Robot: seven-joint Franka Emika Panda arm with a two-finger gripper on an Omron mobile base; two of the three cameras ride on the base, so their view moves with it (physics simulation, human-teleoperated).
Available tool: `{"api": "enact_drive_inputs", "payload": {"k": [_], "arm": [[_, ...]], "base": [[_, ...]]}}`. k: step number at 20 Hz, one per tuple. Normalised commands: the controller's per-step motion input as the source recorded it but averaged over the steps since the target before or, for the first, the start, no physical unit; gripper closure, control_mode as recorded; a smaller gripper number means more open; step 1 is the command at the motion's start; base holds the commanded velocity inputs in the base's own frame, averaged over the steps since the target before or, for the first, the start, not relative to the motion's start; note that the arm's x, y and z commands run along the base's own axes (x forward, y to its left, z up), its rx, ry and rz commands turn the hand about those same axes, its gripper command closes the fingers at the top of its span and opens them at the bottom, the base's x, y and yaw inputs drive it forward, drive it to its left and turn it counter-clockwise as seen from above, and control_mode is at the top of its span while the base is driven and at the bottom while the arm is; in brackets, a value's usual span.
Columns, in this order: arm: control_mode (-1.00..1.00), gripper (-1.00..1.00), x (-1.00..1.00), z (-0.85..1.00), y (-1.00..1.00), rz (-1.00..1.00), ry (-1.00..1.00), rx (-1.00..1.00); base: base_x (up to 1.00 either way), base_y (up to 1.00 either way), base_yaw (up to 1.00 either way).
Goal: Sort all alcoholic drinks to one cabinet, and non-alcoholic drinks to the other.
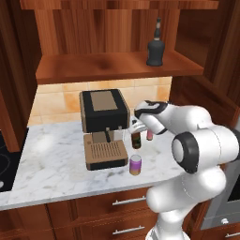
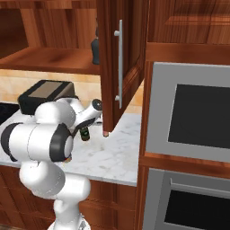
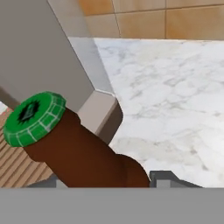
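Note:
The brown beer bottle [image 3: 83,155] with a green cap leans across the hand view, and my gripper [image 3: 105,181] is shut on it, a finger pressed to each side. It stands on the marble counter [image 1: 56,164] beside the coffee machine, as the brown beer bottle [image 1: 136,139] under my gripper [image 1: 136,129]. A purple can [image 1: 135,165] stands just in front of it and a pink bottle [image 1: 149,135] just behind my wrist. The squat dark grey bottle [image 1: 155,47] rests on the open cabinet's shelf [image 1: 93,68] above.
A black and tan coffee machine [image 1: 103,126] stands close to the left of the bottle. The open cabinet door [image 2: 119,58] hangs over the counter's right end. A wall oven [image 2: 193,112] is on the right, a stove [image 1: 5,164] at the far left, and drawers [image 1: 126,201] sit below.

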Motion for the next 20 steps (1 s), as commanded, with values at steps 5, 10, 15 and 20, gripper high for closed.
{"api": "enact_drive_inputs", "payload": {"k": [5, 10, 15, 20], "arm": [[-1.0, 1.0, -0.34, 0.59, 0.0, 0.0, -0.1, 0.0], [-1.0, 1.0, -0.33, 0.8, 0.0, -0.04, -0.02, -0.01], [-1.0, 1.0, -0.29, 0.98, -0.05, -0.07, 0.0, -0.03], [-1.0, 1.0, -0.52, 0.72, -0.13, -0.04, 0.0, -0.03]], "base": [[0.0, 0.0, 0.0], [0.0, 0.0, 0.0], [0.0, 0.0, 0.0], [0.0, 0.0, 0.0]]}}
